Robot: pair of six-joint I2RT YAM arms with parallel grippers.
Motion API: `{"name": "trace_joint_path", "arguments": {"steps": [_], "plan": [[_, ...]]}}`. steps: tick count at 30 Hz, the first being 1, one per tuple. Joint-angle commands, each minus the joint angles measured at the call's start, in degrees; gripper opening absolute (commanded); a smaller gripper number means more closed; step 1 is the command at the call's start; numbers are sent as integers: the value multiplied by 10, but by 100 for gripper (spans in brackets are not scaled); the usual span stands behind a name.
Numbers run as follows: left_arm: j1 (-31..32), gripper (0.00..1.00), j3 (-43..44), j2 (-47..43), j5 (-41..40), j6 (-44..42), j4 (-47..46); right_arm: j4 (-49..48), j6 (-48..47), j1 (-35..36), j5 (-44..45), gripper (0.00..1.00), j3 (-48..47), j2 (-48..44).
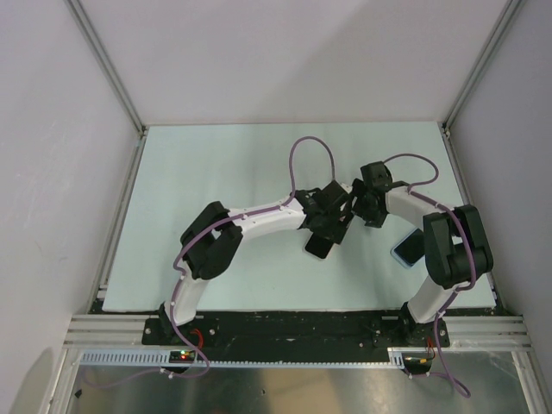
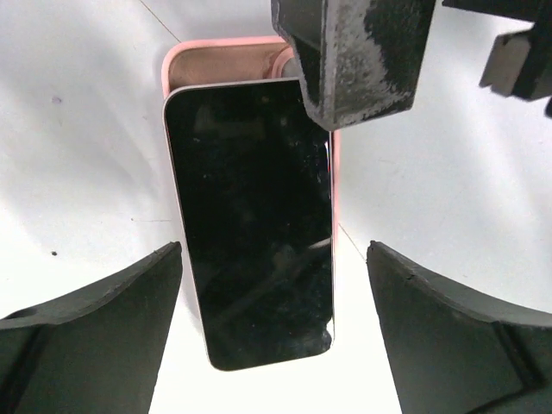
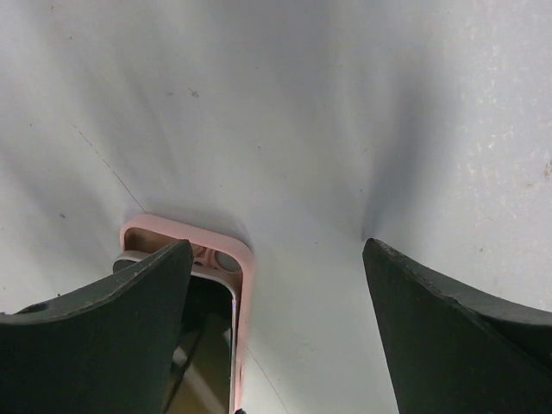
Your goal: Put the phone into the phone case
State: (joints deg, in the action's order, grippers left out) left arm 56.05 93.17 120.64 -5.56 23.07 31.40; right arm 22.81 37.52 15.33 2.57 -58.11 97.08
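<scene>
A black phone (image 2: 250, 224) lies screen up on a pink phone case (image 2: 220, 62). It is shifted toward my left wrist, so the case's far end and camera cutout show bare. My left gripper (image 2: 274, 250) is open, with its fingers on either side of the phone's near end and not touching it. My right gripper (image 3: 276, 246) is open, and its left finger (image 2: 362, 60) sits over the far right corner of the phone and case. In the right wrist view the case (image 3: 185, 235) and phone (image 3: 203, 345) show at the lower left. From above, the phone (image 1: 317, 246) lies below the left gripper (image 1: 332, 224), with the right gripper (image 1: 362, 205) beside it.
A light blue flat item (image 1: 405, 250) lies on the white mat (image 1: 216, 164) at the right, partly hidden by the right arm. Grey walls enclose the table on three sides. The two grippers are close together over the phone.
</scene>
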Motion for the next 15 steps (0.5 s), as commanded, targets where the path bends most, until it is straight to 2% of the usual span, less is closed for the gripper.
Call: {"name": "trace_joint_path", "arguments": {"steps": [1,7,11,15], "plan": [[5,92,26,-24,-2,3,-8,-5,2,4,3,86,-22,6],[3,91,5,-64,-58,20,-8,-6,-4,6,-2,83,-22,10],[-14,83,-76,-157,-104,75,-8,-2,-10,19,1,77,-22,15],[-31,73,-187,-243,-116,128,-10,7,-8,29,12,66,-22,21]]}}
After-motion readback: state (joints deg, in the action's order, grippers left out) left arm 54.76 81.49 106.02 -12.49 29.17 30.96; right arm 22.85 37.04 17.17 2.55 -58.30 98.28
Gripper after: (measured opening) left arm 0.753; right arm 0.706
